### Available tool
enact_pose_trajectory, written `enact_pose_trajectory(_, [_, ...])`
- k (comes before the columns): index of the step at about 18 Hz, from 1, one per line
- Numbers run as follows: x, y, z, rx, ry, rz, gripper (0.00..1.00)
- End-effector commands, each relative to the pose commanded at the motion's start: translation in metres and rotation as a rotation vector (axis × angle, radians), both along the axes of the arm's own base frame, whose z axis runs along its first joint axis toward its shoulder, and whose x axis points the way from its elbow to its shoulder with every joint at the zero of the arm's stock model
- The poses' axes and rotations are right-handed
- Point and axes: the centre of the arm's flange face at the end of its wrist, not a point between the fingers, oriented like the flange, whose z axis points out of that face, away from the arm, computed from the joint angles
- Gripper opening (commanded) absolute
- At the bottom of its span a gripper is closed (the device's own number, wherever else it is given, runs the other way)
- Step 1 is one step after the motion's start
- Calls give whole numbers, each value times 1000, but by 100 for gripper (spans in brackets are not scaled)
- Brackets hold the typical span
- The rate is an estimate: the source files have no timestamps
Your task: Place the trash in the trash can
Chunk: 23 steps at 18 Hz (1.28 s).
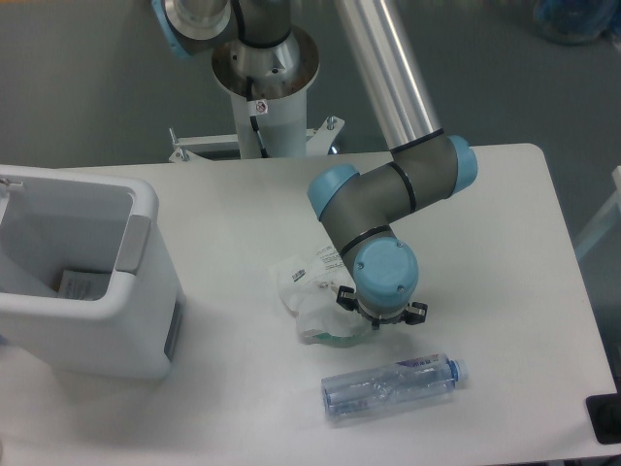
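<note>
Trash can (146, 218) is sitting at the left edge of the table (485, 243), open top facing up, some flat paper-like item (82, 284) lying inside on its floor.

Right of the trash can, well apart from it, the plastic bag (309, 296) is lying crumpled on the table, black print facing up, green bit showing at its lower edge. Tool (380, 318) is hanging over the bag's right side, pointing down; fingers are apart, showing on either side of the wrist housing, but cannot tell if they are touching the bag at all.

Further right of the trash can and nearer the camera than the bag, the bottle (393, 383) is lying on its side, blue cap pointing away from the trash can, near the table's front edge.

Risks, as judgement:
- thin film bag likely slipping or only partly bunching if the tool is closing off-centre (it is sitting over the bag's edge, not its middle)
- bag dragging along instead of lifting
- loose bag catching on the trash can's thick rim during the drop
- bottle rolling if nudged, being round and close to the front edge

Surface: white matte table, rounded corners. Room: grey floor behind, arm's white pedestal (264, 116) standing beyond the table's far edge, blue thing (577, 19) at far top right, too blurred to identify.
</note>
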Motion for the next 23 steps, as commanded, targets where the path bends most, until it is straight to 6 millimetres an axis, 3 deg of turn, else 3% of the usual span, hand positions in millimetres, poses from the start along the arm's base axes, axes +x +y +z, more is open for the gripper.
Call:
enact_pose_trajectory(5, [7, -6, 19, 14, 16, 11, 0])
enact_pose_trajectory(9, [-7, -17, 61, 88, 42, 37, 0])
enact_pose_trajectory(15, [-11, -25, 142, 229, 52, 38, 0])
enact_pose_trajectory(23, [49, -34, 286, 472, 12, 56, 0])
